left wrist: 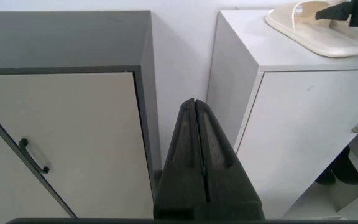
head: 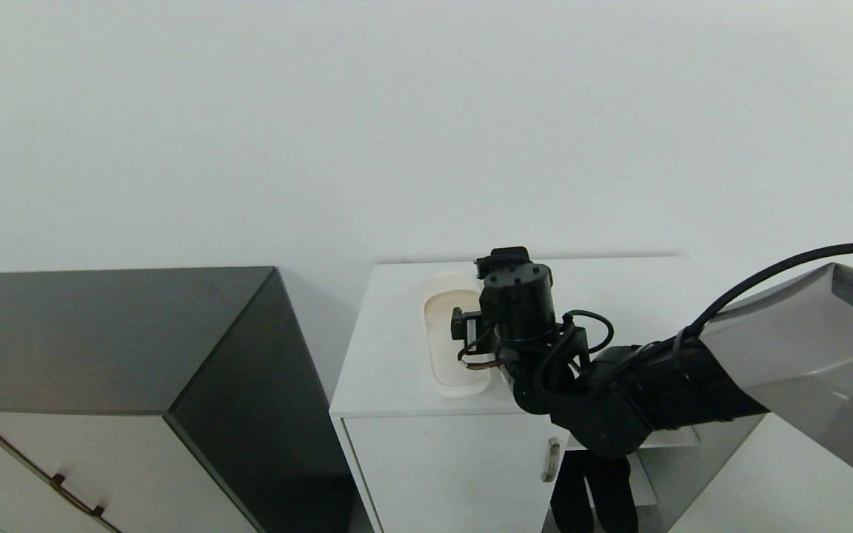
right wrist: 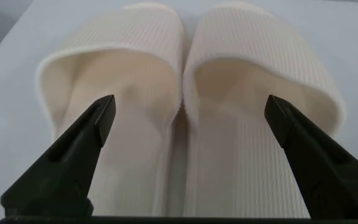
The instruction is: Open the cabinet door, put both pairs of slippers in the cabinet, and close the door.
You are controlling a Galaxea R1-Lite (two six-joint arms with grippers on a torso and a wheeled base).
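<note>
The right arm hides much of the pair of cream, ribbed, round-toed foam slippers [right wrist: 235, 87] lying atop the smooth white cabinet [head: 389, 355]. The right end effector [right wrist: 189, 104] gapes wide, over both slippers. The left end effector [left wrist: 194, 106] is pressed closed, low before the cabinet.

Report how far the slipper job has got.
Done: the cabinet door looks open, and a dark pair seems to sit inside. In hand: the right gripper is over the cream slippers on the cabinet top, fingers open, not yet gripping. Left: put that pair inside and close the door.
</note>
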